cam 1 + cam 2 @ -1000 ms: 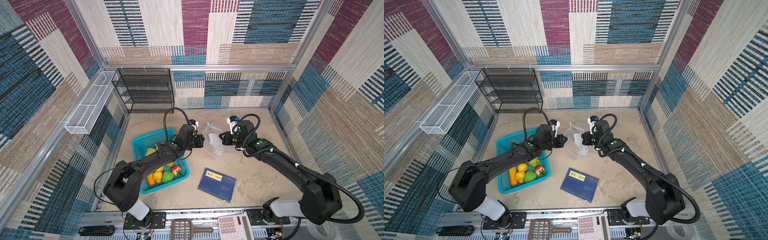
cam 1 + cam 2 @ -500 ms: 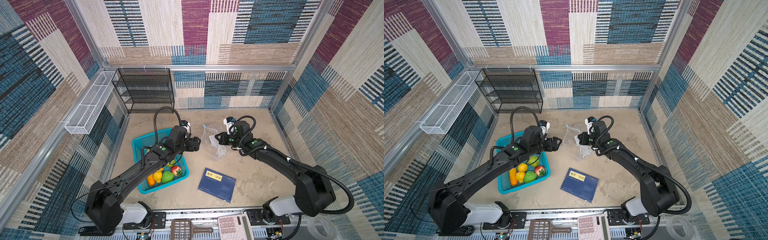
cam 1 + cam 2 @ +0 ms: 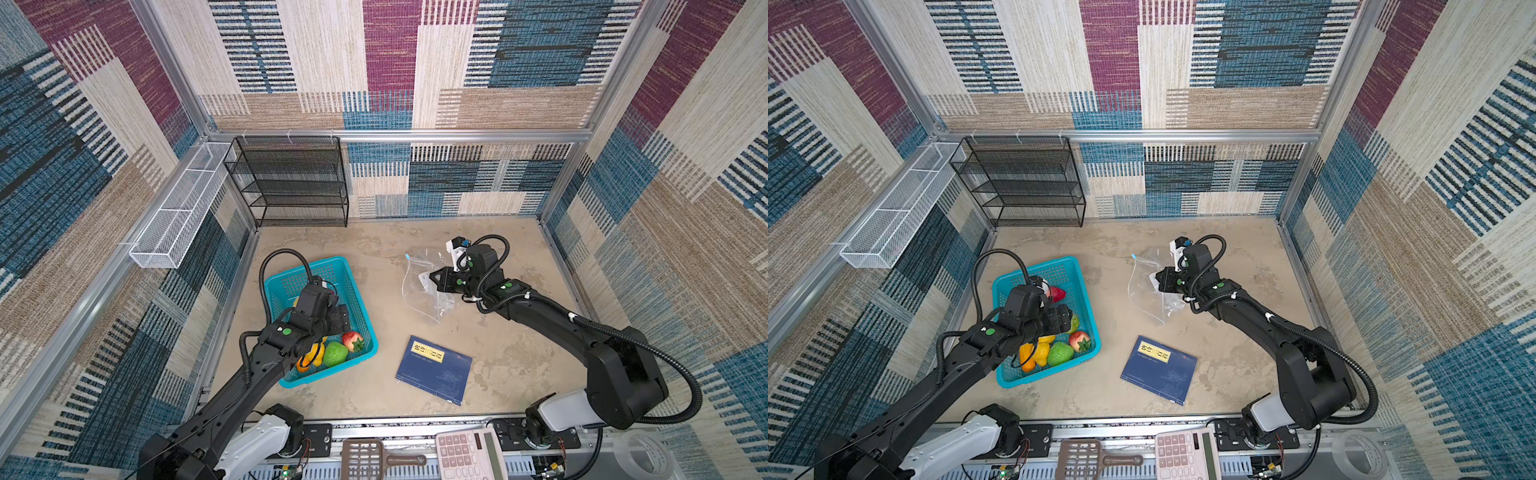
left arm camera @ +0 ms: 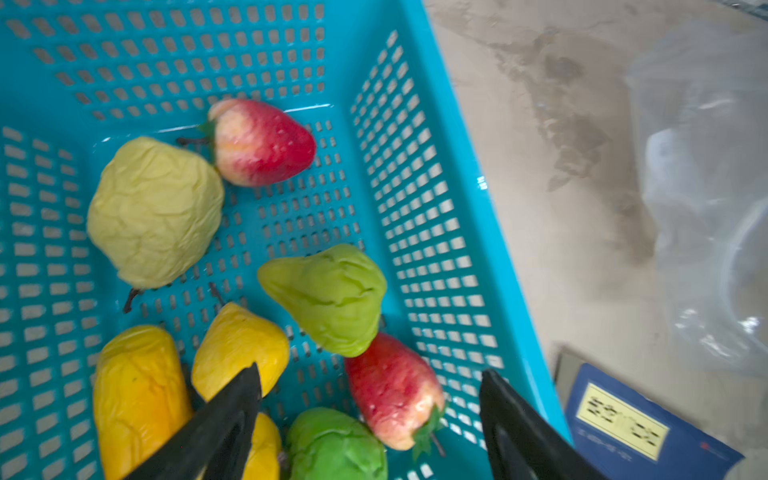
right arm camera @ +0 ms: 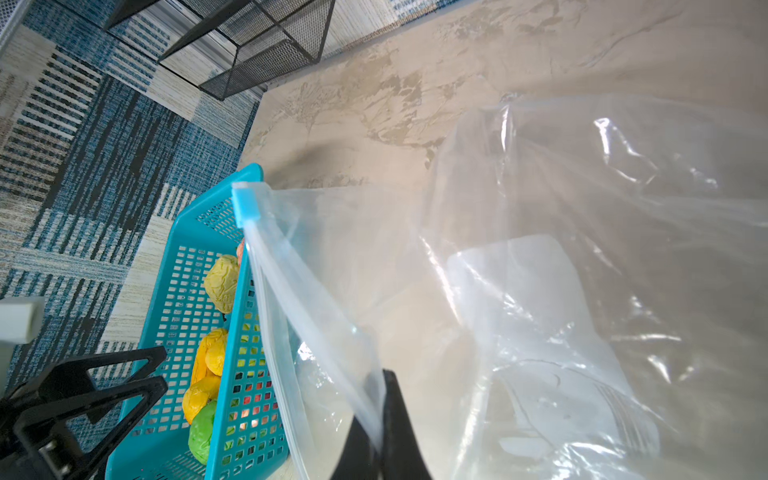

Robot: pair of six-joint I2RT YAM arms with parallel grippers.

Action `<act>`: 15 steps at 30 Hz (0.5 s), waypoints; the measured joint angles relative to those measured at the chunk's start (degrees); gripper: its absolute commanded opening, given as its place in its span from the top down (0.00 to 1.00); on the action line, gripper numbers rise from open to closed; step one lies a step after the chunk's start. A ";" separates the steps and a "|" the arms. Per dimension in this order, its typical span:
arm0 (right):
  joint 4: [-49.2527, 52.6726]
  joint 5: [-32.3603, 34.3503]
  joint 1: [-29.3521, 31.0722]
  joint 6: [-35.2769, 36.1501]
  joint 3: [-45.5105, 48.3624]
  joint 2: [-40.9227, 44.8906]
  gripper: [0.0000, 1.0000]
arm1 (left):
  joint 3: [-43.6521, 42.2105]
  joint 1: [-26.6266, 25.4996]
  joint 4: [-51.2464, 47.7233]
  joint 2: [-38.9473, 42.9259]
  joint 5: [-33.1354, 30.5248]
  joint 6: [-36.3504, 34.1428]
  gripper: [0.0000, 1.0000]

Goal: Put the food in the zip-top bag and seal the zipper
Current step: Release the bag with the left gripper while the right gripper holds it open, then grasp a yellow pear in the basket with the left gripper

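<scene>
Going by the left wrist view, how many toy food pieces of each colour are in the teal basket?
Red strawberries: 2
Green pieces: 2
Pale yellow piece: 1
Yellow to orange pieces: 3, one partly hidden
Total: 8

**Site: a robot manipulation test cell in a lab.**

We log a boxed enclosure. Aluminium frame rails [image 3: 415, 135] carry walls of patchwork woven panels [image 3: 390, 62] around a mottled beige bench [image 3: 519, 365]. Two black jointed arms, the left arm [image 3: 249, 380] and the right arm [image 3: 540, 307], stand on a metal front rail [image 3: 395, 432], with loose cabling and an exposed circuit board [image 3: 550, 468] near their bases. The props look staged. We see a black mesh rack [image 3: 291, 183], a white wire tray [image 3: 178, 208] hung on the side frame, a teal basket [image 3: 360, 303] of glossy toy fruit [image 3: 336, 353] and a blue booklet [image 3: 434, 368]. A calculator [image 3: 469, 455], a brown scoop [image 3: 365, 457] and a tape roll [image 3: 640, 457] lie along the front edge.
</scene>
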State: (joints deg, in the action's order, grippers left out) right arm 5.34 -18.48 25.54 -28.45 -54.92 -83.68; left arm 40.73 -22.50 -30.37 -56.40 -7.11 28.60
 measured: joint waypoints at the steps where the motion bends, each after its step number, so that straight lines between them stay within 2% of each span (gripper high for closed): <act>1: 0.00 0.00 0.00 0.00 0.13 0.02 1.00 | -1.05 1.01 -0.48 0.31 0.02 0.24 0.19; 6: 0.00 0.07 0.00 0.00 0.76 0.50 1.00 | -3.15 4.42 -1.07 -0.68 -0.35 1.86 0.22; 15: 0.02 0.72 0.00 0.02 1.62 1.99 1.00 | -4.17 5.27 -0.02 -6.54 -2.49 4.24 0.21</act>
State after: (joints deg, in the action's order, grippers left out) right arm 5.37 -17.76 25.54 -28.42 -53.30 -81.69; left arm 36.56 -17.23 -30.39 -62.94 -9.61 32.84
